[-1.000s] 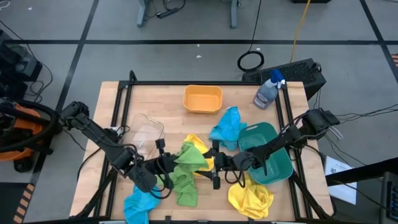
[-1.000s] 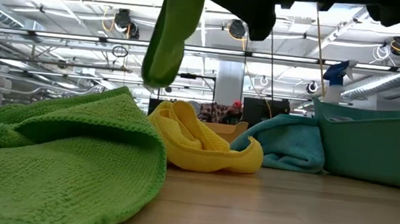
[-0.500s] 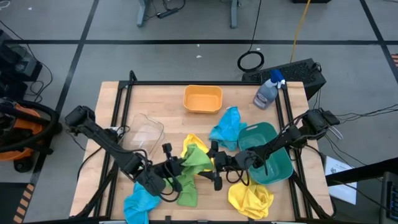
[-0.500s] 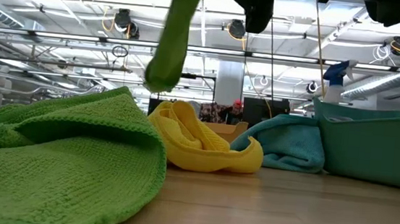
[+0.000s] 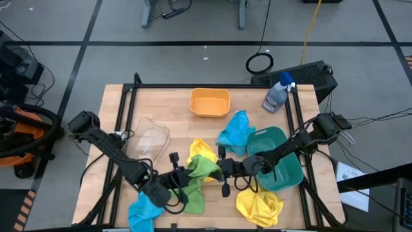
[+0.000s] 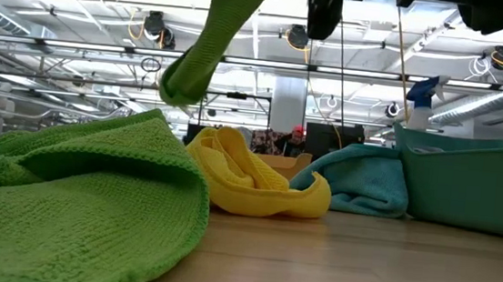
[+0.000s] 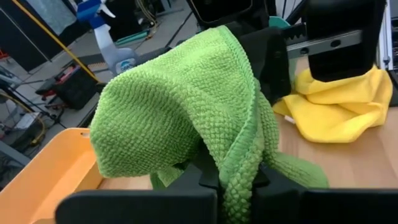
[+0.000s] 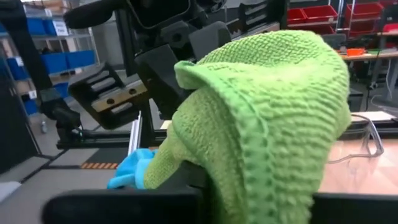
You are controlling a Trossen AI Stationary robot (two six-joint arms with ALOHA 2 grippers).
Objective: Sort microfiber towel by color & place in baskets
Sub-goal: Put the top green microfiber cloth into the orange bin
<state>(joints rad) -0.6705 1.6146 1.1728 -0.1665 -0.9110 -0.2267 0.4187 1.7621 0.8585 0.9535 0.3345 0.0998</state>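
Note:
One green microfiber towel [image 5: 203,167] hangs above the table's middle, between my two grippers. My left gripper [image 5: 185,178] is shut on its left end and my right gripper [image 5: 219,169] on its right end. A second green towel [image 5: 193,201] lies flat on the table below. Two yellow towels [image 5: 201,149] [image 5: 259,206] and two blue ones [image 5: 235,132] [image 5: 145,212] also lie on the table. Three baskets stand there: orange [image 5: 210,102], teal [image 5: 283,169] and clear [image 5: 149,138]. My left gripper pinches a bunched edge of the green towel [image 7: 239,183] between its two fingers, coming level from the table's left. The towel is lifted clear and humps up beyond the fingers; one corner [image 6: 184,80] hangs down. My right gripper comes level from the table's right and is shut on the towel's other end [image 8: 264,180]. The cloth drapes over its fingers and hides the place of contact. The towel is clear of the table.
A spray bottle [image 5: 278,95] stands at the far right by the table's frame. The blue towel at the far side rests against the teal basket [image 6: 467,178]. Bare wood shows at the far left and around the orange basket.
My left gripper has carried the green towel toward the table's right, up to my right gripper, which has taken hold of the towel's other end. The towel's hanging corner has swung a little to the left in the low view.

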